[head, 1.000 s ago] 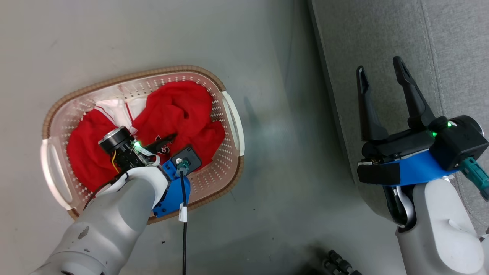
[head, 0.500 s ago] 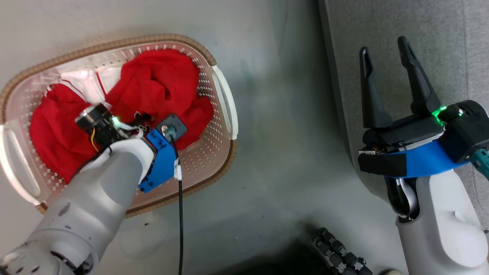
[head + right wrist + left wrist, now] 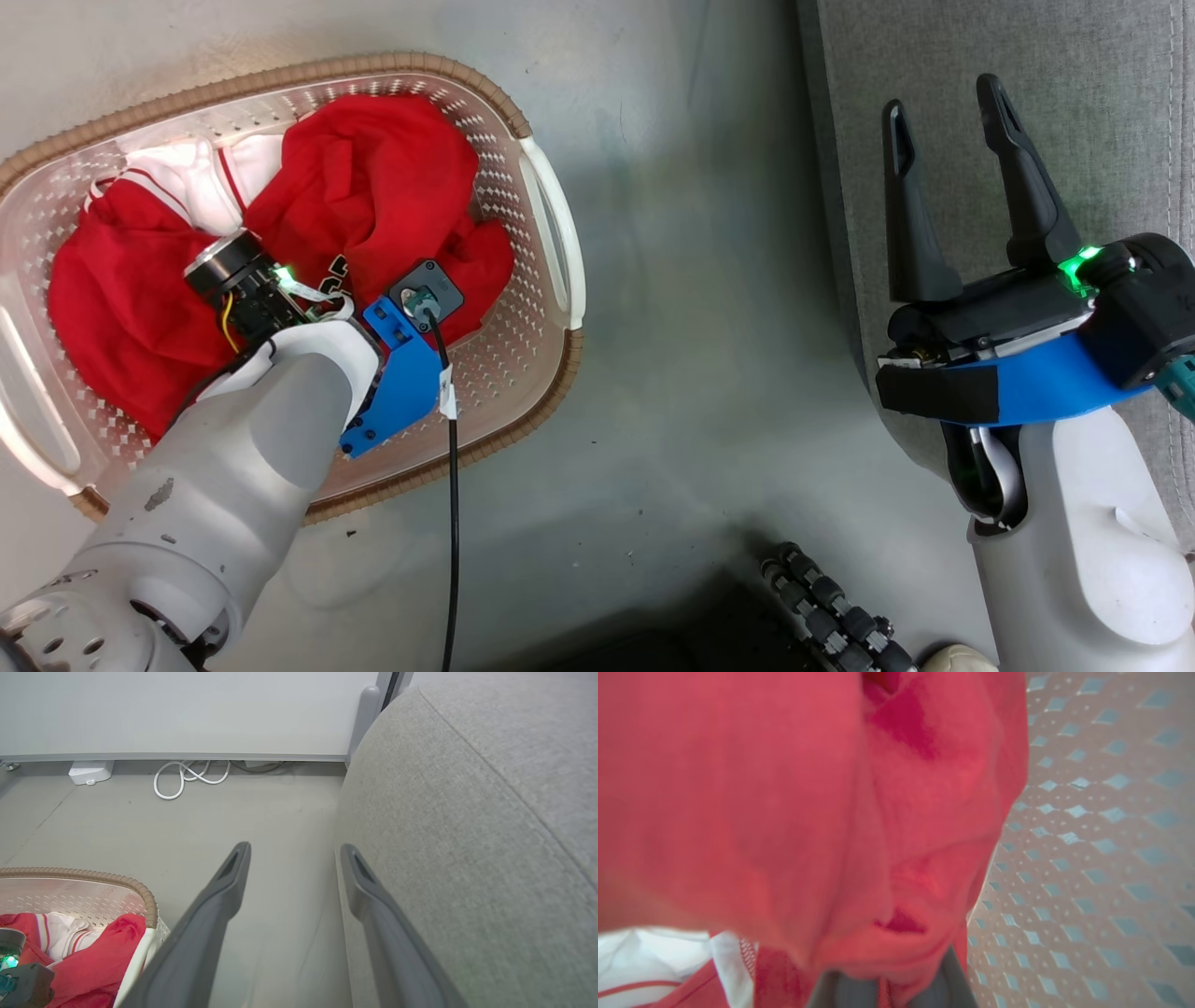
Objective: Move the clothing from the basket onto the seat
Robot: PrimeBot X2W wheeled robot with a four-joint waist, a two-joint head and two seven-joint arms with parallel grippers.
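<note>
Bright red clothing (image 3: 373,177) with white trim (image 3: 201,182) lies heaped in the cream basket (image 3: 551,243) on the floor at the left. My left arm reaches down into the heap. In the left wrist view the red cloth (image 3: 738,788) hangs close over my left gripper (image 3: 892,970). The grey fingers (image 3: 945,984) stand close together with cloth between them, their tips buried. My right gripper (image 3: 943,103) stands open and holds nothing over the edge of the grey seat (image 3: 1074,75). From the right wrist, the gripper (image 3: 294,851) lies between the floor and the seat (image 3: 467,812).
A black cable (image 3: 453,523) hangs from my left wrist across the basket's near rim. A black wheel with ribbed rollers stands on the grey floor at the bottom. By the far wall lie a white cable coil (image 3: 187,777) and a small white box (image 3: 90,772).
The head camera has shifted, so the basket sits further left and higher in the picture. My left gripper has sunk into the red cloth; its dark finger no longer shows. The right gripper has moved down a little.
</note>
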